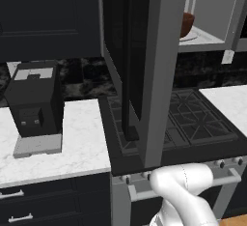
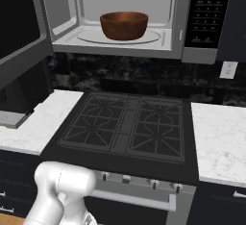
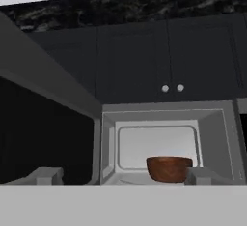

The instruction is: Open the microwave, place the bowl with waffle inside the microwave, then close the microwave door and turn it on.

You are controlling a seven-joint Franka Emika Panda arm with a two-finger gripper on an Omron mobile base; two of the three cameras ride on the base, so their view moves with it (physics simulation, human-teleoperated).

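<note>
The microwave [image 2: 206, 12] hangs above the stove with its cavity exposed. On the round turntable inside rests the dark reddish-brown bowl [image 2: 124, 25]; a sliver of the bowl [image 1: 186, 24] also peeks past the door, and the waffle is hidden from these angles. The microwave door [image 1: 144, 51] is swung wide to the left, and its dark bar handle [image 1: 126, 75] faces out over the stove. In the hand view the bowl [image 3: 169, 168] lies ahead within the cavity, with the door [image 3: 43, 138] at left. My gripper [image 3: 124, 176] is open, holds nothing, and stays back from the microwave opening.
Below the microwave lies a black gas stove [image 2: 127, 125] with an oven handle at its front. A black coffee machine [image 1: 34, 105] stands on the left marble counter. More counter [image 2: 221, 137] runs to the right. Dark cabinets [image 3: 169, 61] sit above the microwave.
</note>
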